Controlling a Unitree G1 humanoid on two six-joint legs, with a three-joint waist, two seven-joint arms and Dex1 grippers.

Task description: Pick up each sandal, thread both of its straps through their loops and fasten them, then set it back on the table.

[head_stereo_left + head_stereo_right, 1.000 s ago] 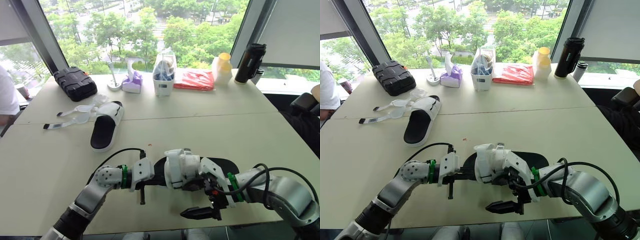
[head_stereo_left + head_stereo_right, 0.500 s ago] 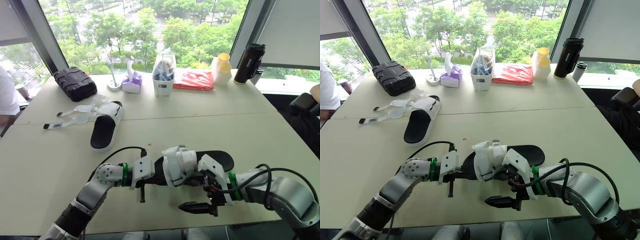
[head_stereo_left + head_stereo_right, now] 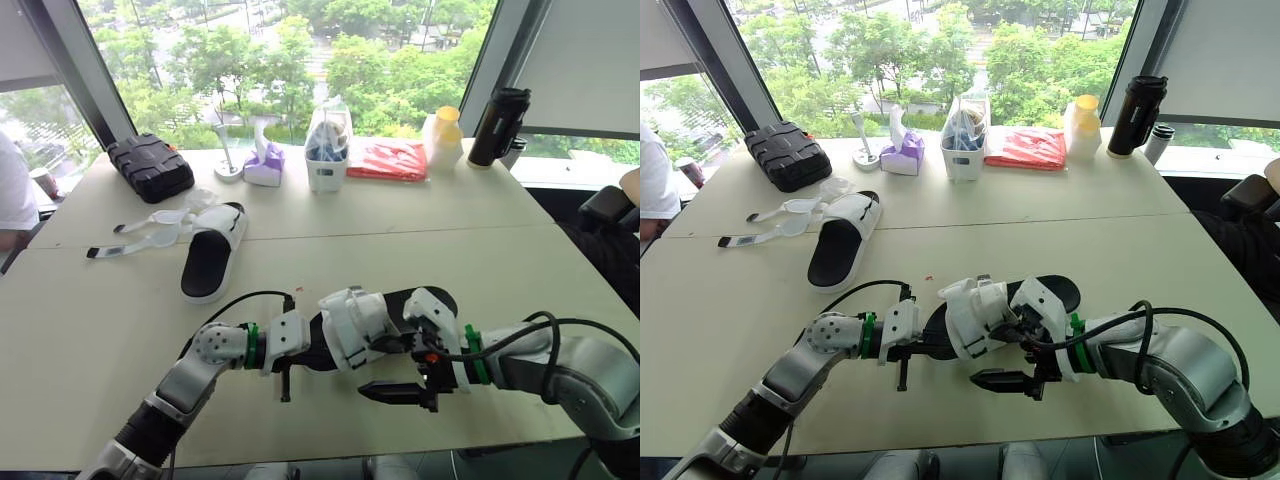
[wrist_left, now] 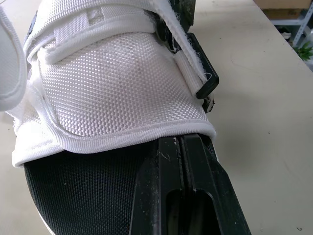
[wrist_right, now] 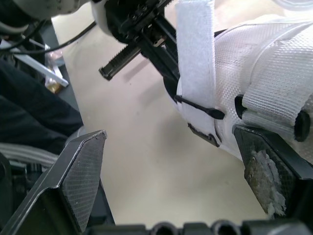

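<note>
Two sandals are on the worktop [image 3: 120, 330], and only one is being handled. The held sandal [image 3: 350, 330] is well apart from the black case [image 3: 150, 167], at the near side of the worktop and to the case's right. It lies lengthwise between the two arms. The left tool [image 4: 182, 147] has its fingers together on the black sole at one end, just under the edge of the white upper. This grip most likely serves to steady the sandal and to present its strap side to the other arm. The right tool [image 5: 171, 142] stands with its fingers wide apart and grips nothing. One finger is just beside the upper, the other well clear over bare worktop, a stance that suits closing on a strap end. The sandal has a black footbed and sole and a white woven-mesh upper. One white strap [image 5: 194, 54] passes a thin black loop [image 5: 200, 105] and its end stands free, not pressed down. A second strap [image 5: 274, 105] lies across the upper beside it; whether it is fastened cannot be determined. Judged from this, fastening is not complete. The second sandal [image 3: 212, 255] lies flat just beside the black case, on the robot's side of it. Its loose straps [image 3: 150, 232] are splayed on the worktop, so it appears unworked.
</note>
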